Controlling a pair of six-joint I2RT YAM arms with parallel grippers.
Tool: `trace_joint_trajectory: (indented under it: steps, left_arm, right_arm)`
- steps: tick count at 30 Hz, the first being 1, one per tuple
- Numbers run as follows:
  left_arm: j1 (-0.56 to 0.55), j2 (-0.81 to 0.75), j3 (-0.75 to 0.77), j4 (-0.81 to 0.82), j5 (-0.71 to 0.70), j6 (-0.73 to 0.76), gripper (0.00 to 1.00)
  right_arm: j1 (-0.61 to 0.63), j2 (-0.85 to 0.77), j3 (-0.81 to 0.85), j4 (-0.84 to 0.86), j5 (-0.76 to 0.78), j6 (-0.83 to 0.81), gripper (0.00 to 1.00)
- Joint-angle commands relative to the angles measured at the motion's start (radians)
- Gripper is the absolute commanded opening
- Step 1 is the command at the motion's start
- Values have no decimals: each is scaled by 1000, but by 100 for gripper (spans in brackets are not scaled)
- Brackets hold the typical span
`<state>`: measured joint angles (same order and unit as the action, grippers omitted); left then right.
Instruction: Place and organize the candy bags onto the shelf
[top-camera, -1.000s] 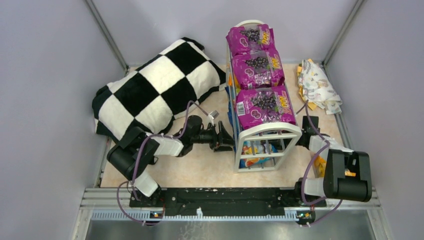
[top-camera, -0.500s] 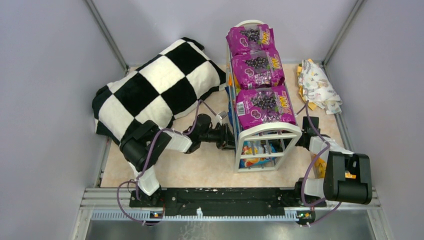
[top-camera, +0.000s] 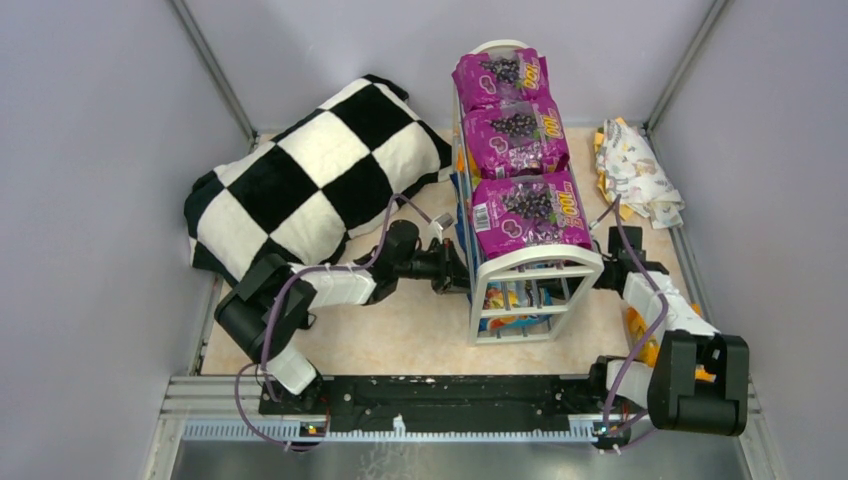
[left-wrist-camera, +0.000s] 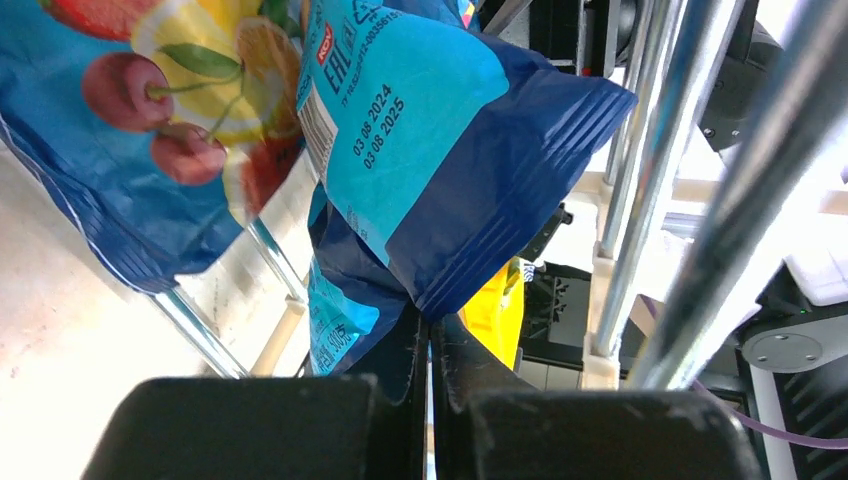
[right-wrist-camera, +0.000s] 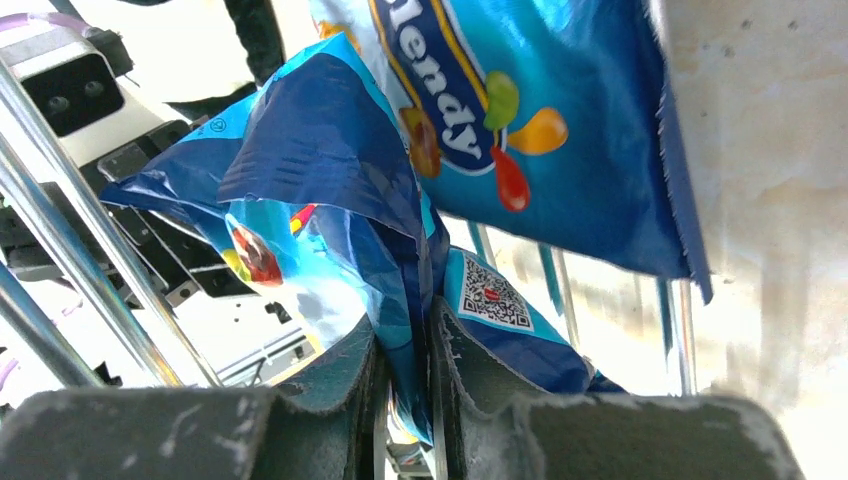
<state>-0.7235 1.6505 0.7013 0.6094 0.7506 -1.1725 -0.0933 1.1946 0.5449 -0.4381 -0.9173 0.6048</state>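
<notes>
The white wire shelf (top-camera: 535, 262) stands at mid-table with three purple candy bags (top-camera: 527, 213) along its top tier and blue candy bags (top-camera: 505, 300) lower down. My left gripper (top-camera: 458, 272) reaches into the shelf's left side. In the left wrist view it (left-wrist-camera: 430, 325) is shut, pinching the crimped edge of a blue candy bag (left-wrist-camera: 440, 150), with a yellow bag (left-wrist-camera: 497, 310) behind. My right gripper (top-camera: 600, 270) enters from the right. There it (right-wrist-camera: 405, 350) is shut on a crumpled blue bag (right-wrist-camera: 320, 180), beside a flat blue bag (right-wrist-camera: 540, 130).
A black-and-white checkered pillow (top-camera: 310, 180) lies left of the shelf, close to the left arm. A patterned cloth (top-camera: 640, 175) is heaped at the back right corner. Something yellow (top-camera: 640, 335) lies by the right arm. Shelf rods (left-wrist-camera: 640, 180) crowd both grippers.
My left gripper has pushed right into the shelf's side and closed on the bag's edge. The right arm's elbow has dropped toward the near edge; its gripper stays at the shelf.
</notes>
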Motion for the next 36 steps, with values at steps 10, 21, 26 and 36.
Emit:
trace_joint_trajectory:
  steps: [10, 21, 26, 36]
  left_arm:
    - [10, 32, -134, 150, 21, -140, 0]
    - [11, 6, -122, -6, -51, -24, 6]
    - [10, -27, -93, -146, -97, 86, 22]
    - [12, -53, -111, -170, -102, 143, 50]
  right_arm:
    - [12, -66, -82, -29, 110, -37, 15]
    - [12, -131, -8, -99, 249, -50, 26]
    - [12, -169, -4, -88, 276, -40, 41]
    - [12, -161, 41, -110, 362, -57, 36]
